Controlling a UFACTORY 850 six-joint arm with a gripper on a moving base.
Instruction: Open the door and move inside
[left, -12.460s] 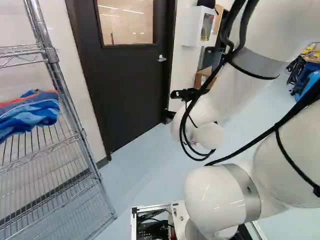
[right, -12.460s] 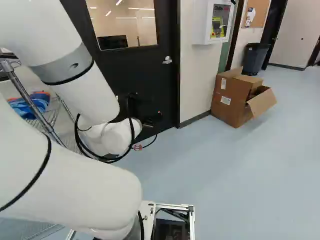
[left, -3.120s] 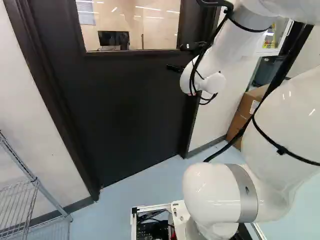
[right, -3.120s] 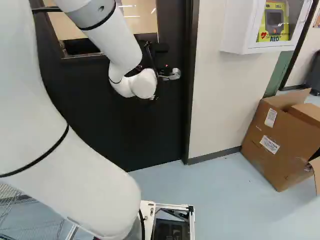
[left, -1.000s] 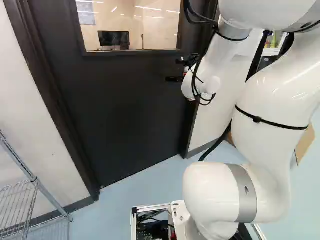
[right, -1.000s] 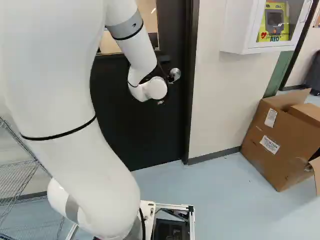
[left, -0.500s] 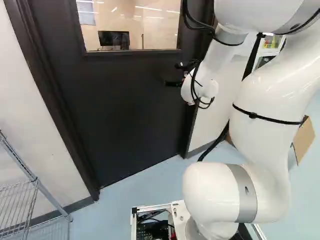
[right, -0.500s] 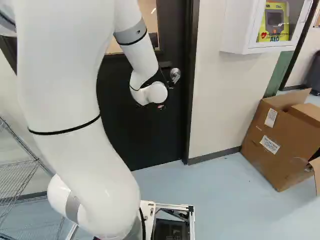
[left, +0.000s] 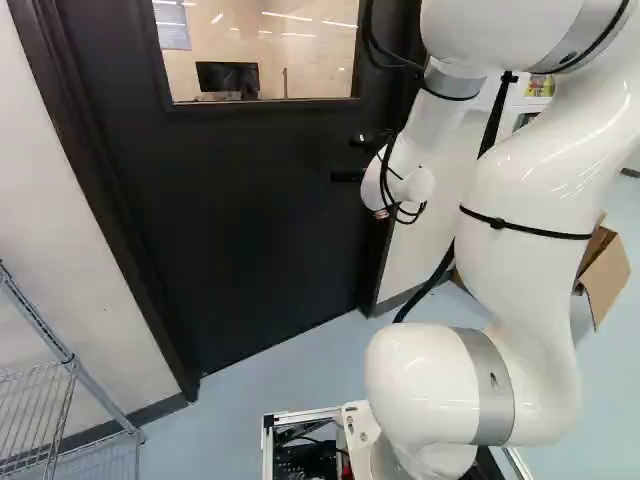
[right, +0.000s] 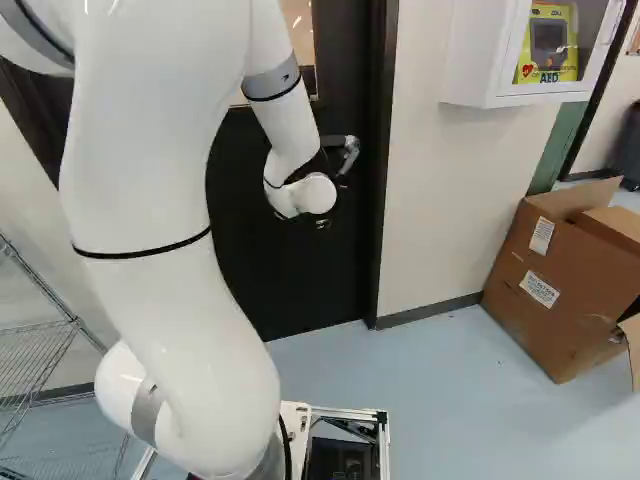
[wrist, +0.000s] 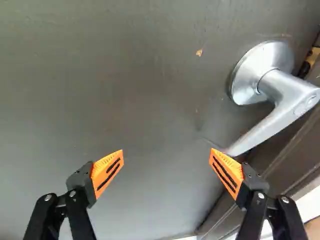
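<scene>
Pale blue floor, lower right base view. Black door with glass window, closed, upper left base view. Black gripper spread wide, nothing between fingers. Silver metal lever handle meets one orange pad, contact unclear.

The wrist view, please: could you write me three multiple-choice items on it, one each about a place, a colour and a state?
1. Where is the tip of the door lever in relation to the hand?
A) Midway between its fingers
B) Close by one finger
C) Far from both fingers

2. What colour are the pads?
A) Blue
B) Green
C) Orange

3. How do the fingers stand?
A) Open
B) Shut on the lever
C) Shut on nothing

Key:
1 B: the tip shows right beside one fingertip, outside the gap.
2 C: both show bright orange with dark slots.
3 A: a wide gap parts them, with bare door behind it.
</scene>
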